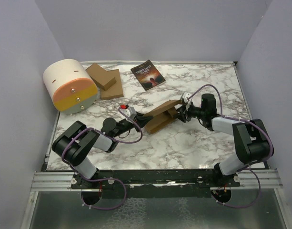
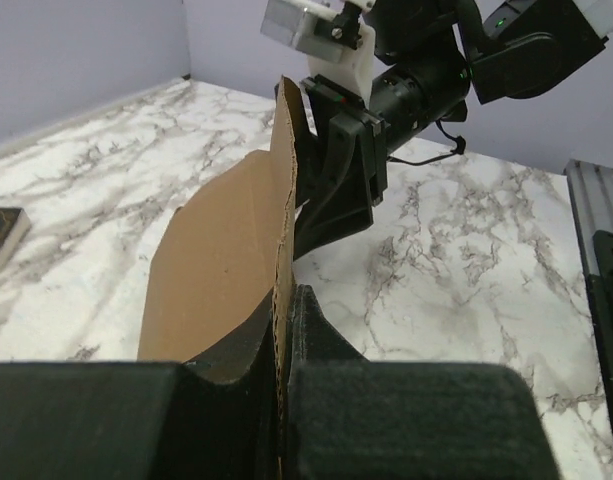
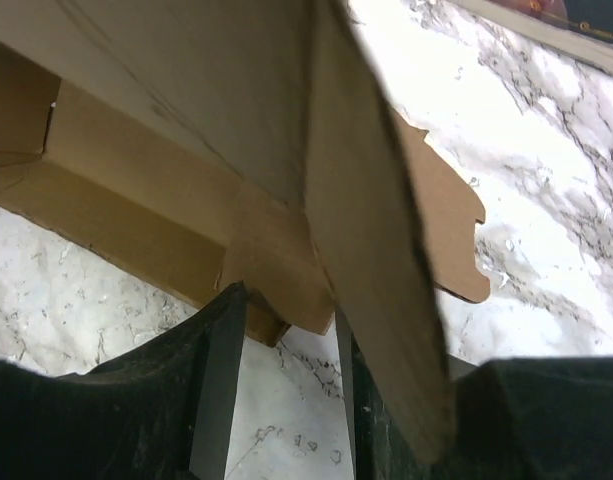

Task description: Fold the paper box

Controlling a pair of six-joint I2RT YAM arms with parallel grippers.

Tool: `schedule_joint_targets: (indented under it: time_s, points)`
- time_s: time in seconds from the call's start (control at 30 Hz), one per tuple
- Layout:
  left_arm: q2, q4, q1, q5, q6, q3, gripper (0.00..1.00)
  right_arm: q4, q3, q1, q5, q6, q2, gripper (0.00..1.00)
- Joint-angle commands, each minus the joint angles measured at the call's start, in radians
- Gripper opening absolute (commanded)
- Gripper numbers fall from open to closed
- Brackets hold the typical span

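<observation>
The paper box [image 1: 161, 118] is a brown cardboard sheet, partly folded, held off the marble table between the two arms. My left gripper [image 1: 142, 119] is shut on its left edge. In the left wrist view the thin cardboard edge [image 2: 282, 300] stands upright, pinched between the jaws [image 2: 283, 385]. My right gripper [image 1: 182, 112] is at the box's right end and also shows in the left wrist view [image 2: 338, 190]. In the right wrist view its jaws stand partly apart [image 3: 284, 330], with a folded tab of the box [image 3: 281, 270] filling the gap at their tips. A large flap [image 3: 376, 250] hangs over the right finger.
A dark-covered book [image 1: 147, 74] lies at the back centre. A stack of flat brown cardboard pieces [image 1: 105, 81] lies at the back left, beside a cream and orange drum-shaped container [image 1: 70, 86]. Grey walls close in the table on three sides.
</observation>
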Motion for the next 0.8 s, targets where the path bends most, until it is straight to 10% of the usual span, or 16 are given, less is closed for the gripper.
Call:
schedule_joint_targets:
  time_s: [0.0,0.77]
  points:
    - [0.031,0.243,-0.003,-0.041,-0.137,-0.008,0.00,-0.004,0.046,0.032,0.006,0.003,0.022,0.42]
    - [0.009,0.240,0.006,-0.205,-0.194,-0.044,0.00,-0.323,0.198,0.044,0.069,-0.061,0.042,0.43]
